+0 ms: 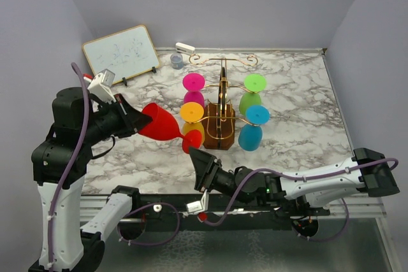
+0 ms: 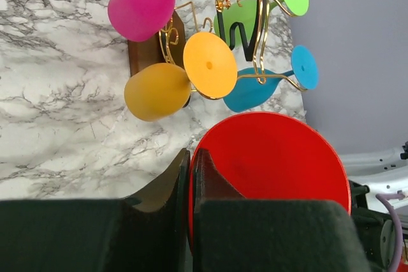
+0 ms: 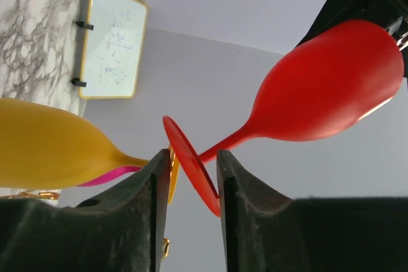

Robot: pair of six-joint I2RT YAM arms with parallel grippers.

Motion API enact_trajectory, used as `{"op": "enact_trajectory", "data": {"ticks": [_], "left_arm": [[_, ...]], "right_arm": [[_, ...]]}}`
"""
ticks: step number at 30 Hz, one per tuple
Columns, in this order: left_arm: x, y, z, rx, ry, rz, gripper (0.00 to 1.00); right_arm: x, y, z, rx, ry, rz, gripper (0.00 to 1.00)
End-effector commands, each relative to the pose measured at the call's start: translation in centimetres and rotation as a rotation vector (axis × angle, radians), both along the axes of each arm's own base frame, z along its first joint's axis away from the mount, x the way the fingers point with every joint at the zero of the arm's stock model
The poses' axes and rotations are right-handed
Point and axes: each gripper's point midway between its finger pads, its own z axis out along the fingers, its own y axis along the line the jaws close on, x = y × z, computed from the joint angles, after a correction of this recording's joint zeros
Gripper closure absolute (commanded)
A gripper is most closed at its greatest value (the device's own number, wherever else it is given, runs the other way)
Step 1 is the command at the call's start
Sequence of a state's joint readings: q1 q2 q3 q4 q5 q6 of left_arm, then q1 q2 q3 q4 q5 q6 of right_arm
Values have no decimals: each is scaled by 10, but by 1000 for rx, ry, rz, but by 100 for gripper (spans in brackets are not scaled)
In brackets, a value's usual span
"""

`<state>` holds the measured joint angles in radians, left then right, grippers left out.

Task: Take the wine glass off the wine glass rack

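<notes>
Top external view has my left gripper (image 1: 141,118) clamped on the bowl rim of the red opaque wine glass (image 1: 159,122), which lies tipped on its side in the air, just left of the gold wire wine glass rack (image 1: 221,109) with its dark wooden base and clear of its arms. From my left wrist, one finger (image 2: 162,189) sits outside the rim and one inside. My right gripper (image 3: 191,164) stands narrowly parted, with the glass's foot slanting into the gap; I cannot tell whether it touches.
</notes>
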<state>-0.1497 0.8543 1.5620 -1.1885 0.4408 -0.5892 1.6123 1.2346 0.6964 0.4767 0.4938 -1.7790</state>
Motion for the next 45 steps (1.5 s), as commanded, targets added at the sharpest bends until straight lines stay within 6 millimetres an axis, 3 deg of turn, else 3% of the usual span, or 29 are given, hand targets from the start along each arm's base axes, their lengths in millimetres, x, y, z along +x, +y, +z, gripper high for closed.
{"op": "enact_trajectory", "data": {"ticks": [1,8,11,17,21,26,28,31,35,39,41,45], "left_arm": [[5,6,30,-15,-92,56,100],[24,50,114,-39,-371,357,100],[42,70,136,-35,-456,485,100],[106,103,139,127,-484,671,100],[151,113,130,234,-464,727,100],[214,116,86,348,-318,679,100],[236,126,56,353,-228,647,100],[255,156,3,353,-90,659,100],[256,190,-52,347,32,698,100],[243,212,-95,409,114,731,100],[236,218,-118,455,159,732,100],[220,224,-158,521,231,739,100]], "right_arm": [[6,-14,2,53,17,-59,60],[11,-28,1,83,61,-103,55],[13,-30,19,166,107,-122,55],[17,-23,73,297,220,-158,55],[16,-21,90,325,191,-152,55],[20,-24,108,396,223,-179,55],[24,-28,126,469,270,-199,55],[34,-35,171,635,381,-246,55],[59,-33,215,786,564,-275,54],[106,-37,235,880,655,-358,47],[127,-41,236,916,689,-441,44],[171,-49,218,983,839,-585,44]]}}
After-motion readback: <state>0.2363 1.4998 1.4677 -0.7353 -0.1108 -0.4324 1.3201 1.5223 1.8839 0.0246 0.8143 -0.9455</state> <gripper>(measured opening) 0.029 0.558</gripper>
